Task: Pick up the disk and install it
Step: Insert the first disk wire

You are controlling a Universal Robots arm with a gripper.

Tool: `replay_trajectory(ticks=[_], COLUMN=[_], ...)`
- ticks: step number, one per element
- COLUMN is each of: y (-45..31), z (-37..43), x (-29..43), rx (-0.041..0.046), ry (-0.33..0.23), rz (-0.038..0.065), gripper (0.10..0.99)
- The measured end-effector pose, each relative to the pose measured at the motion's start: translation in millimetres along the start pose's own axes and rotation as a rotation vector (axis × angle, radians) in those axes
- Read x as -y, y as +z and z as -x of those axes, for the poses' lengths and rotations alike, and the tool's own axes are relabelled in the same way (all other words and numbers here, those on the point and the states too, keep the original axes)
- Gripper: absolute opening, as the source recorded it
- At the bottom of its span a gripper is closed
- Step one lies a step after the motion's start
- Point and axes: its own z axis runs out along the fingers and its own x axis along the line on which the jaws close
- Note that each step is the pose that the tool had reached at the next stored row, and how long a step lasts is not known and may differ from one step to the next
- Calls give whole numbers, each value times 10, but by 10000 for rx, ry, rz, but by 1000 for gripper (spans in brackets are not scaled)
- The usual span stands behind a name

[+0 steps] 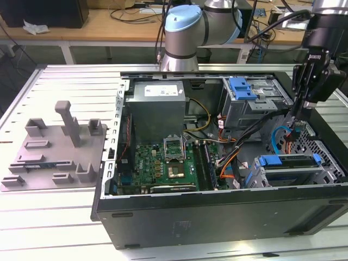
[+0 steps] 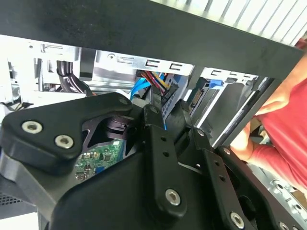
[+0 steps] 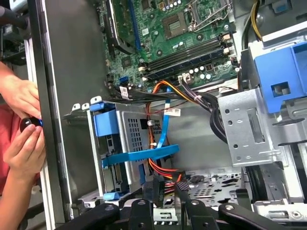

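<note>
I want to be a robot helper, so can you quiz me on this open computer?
1. True or false: the green motherboard lies inside the open computer case.
2. Where does the grey fixture sit? A) to the exterior view's left of the case B) inside the case C) on the motherboard
3. Fill in: the end effector hangs over the case's ____ end in the exterior view.
Key: 1 true; 2 A; 3 right.

The exterior view is looking down from high, some way off, at the open computer case (image 1: 217,215) on the counter (image 1: 54,217). Both wrist views are looking from close behind the tool (image 3: 165,194) into that case; all three are sharing the green motherboard (image 1: 163,160).
</note>
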Motion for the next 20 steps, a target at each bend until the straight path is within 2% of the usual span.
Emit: replay_trajectory(ticks=[6, 9, 14, 20], y=[35, 68, 98, 122], z=[-3, -44, -49, -24], x=[6, 37, 54, 53], rx=[-29, -40, -46, -114], ry=[-39, -55, -56, -47], rz=[77, 110, 115, 101], gripper=[314, 314, 314, 314])
